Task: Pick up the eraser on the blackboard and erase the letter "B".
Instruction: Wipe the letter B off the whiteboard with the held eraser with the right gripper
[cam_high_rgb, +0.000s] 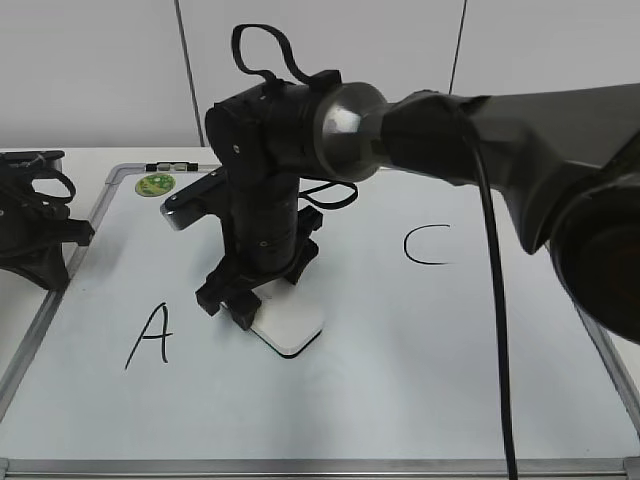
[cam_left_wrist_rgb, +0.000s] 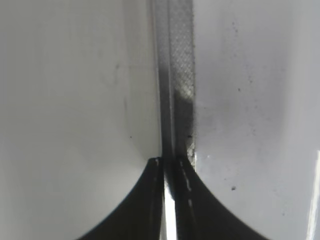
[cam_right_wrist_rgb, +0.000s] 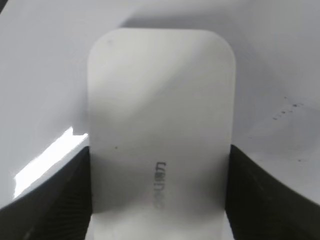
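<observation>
The white glossy eraser (cam_high_rgb: 295, 328) lies flat on the blackboard (cam_high_rgb: 400, 380), a white board with a silver frame. My right gripper (cam_high_rgb: 238, 306) reaches across to the middle of the board and is shut on the eraser. In the right wrist view its fingers (cam_right_wrist_rgb: 160, 165) press both long sides of the eraser (cam_right_wrist_rgb: 160, 100), grey lettering up. The letter "B" does not show; the right arm covers the middle of the board. My left gripper (cam_high_rgb: 40, 235) rests at the board's left edge, shut and empty (cam_left_wrist_rgb: 170, 162).
A black "A" (cam_high_rgb: 150, 335) is at the left of the board and a black "C" (cam_high_rgb: 427, 245) at the right. A round green sticker (cam_high_rgb: 155, 184) sits at the top left corner. The board's metal frame (cam_left_wrist_rgb: 175, 75) runs under the left gripper.
</observation>
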